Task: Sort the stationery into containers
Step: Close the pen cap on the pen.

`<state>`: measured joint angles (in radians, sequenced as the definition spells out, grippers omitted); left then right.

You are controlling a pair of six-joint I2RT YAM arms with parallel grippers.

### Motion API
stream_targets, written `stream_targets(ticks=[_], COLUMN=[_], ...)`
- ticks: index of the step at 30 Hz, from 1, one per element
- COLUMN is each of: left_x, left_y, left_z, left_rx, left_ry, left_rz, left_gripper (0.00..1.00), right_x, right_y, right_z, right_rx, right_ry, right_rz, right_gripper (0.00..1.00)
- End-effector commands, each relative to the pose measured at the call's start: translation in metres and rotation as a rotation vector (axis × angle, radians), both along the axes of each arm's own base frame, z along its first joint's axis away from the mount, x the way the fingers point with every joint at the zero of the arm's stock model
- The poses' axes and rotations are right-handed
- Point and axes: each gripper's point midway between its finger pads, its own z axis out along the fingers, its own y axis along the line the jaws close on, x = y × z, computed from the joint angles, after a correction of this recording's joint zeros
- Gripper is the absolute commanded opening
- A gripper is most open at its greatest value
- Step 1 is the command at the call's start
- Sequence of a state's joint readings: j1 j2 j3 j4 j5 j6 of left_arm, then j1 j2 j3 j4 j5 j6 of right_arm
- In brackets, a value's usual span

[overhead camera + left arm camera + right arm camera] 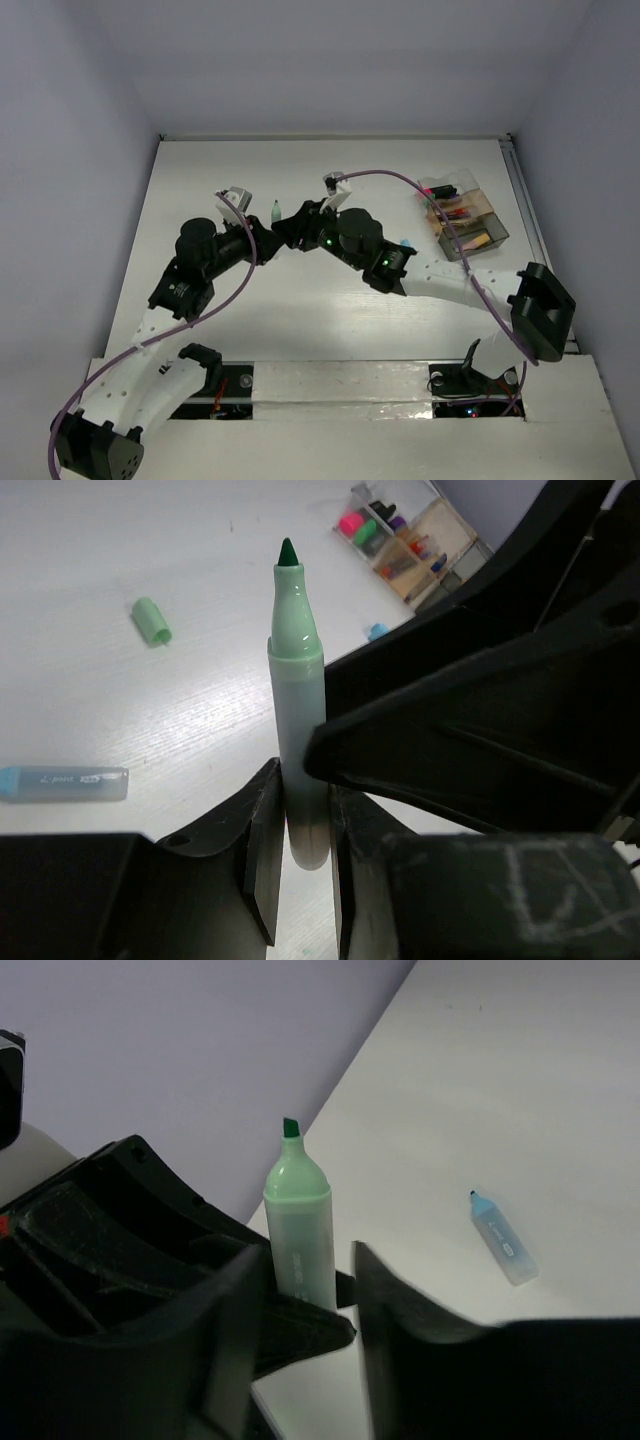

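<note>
Mid-desk (200, 180), both arms nose to nose.
- Left gripper (300, 815) is clamped on the butt end of the green highlighter (297, 720). The pen stands upright with its chisel tip bare.
- Right gripper (308, 1270) has its jaws apart. One finger is just beside the barrel, not clamping it as far as I can tell.
- Green cap (152, 620) lies alone on the desk, and a blue highlighter (503, 1238) lies well apart from it.
- Container (465, 215) sits near the far right corner, some markers inside.

Risks, as judged:
- The grip is low on a long smooth barrel, so any swing may pivot the pen or let it slip out.
- The right fingers are very close, and a crooked retreat could knock the pen askew.
- The bare tip may streak the desk or the box wall if it goes in uncapped.
- The cap may get left behind or nudged by an arm.
- The container lies on the right arm's side, so a left reach across may foul the arms or the purple cable (385, 174).
</note>
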<state>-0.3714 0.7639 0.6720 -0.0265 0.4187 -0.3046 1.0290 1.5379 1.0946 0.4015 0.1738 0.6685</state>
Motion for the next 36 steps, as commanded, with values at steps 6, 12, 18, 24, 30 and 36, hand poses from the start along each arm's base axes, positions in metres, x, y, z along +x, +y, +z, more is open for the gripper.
stream_targets(ticks=[6,12,18,24,30,36], left_x=[-0.001,-0.003,-0.005,-0.005,-0.006,-0.007], left_y=[0.001,0.005,0.009,0.009,0.008,0.008], left_z=[0.042,0.048,0.048,0.046,0.046,0.047], left_rx=[-0.041,-0.048,-0.048,-0.047,-0.051,-0.052], left_ry=[-0.146,-0.161,-0.169,-0.165,-0.162,-0.163], left_rz=[-0.009,-0.005,0.002,-0.001,-0.011,-0.014], left_gripper=[0.00,0.00,0.00,0.00,0.00,0.00], right_x=[0.006,0.041,0.092,0.141,0.165,0.185], right_y=[-0.061,-0.103,-0.087,-0.084,-0.074,-0.070], right_z=[0.021,-0.023,-0.090,-0.141,-0.164,-0.182], right_rx=[-0.178,-0.321,-0.512,-0.495,-0.461,-0.392], right_ry=[-0.140,-0.044,0.062,0.225,0.303,0.380], right_rz=[-0.100,-0.146,-0.115,-0.104,-0.102,-0.086], right_gripper=[0.63,0.00,0.00,0.25,0.67,0.67])
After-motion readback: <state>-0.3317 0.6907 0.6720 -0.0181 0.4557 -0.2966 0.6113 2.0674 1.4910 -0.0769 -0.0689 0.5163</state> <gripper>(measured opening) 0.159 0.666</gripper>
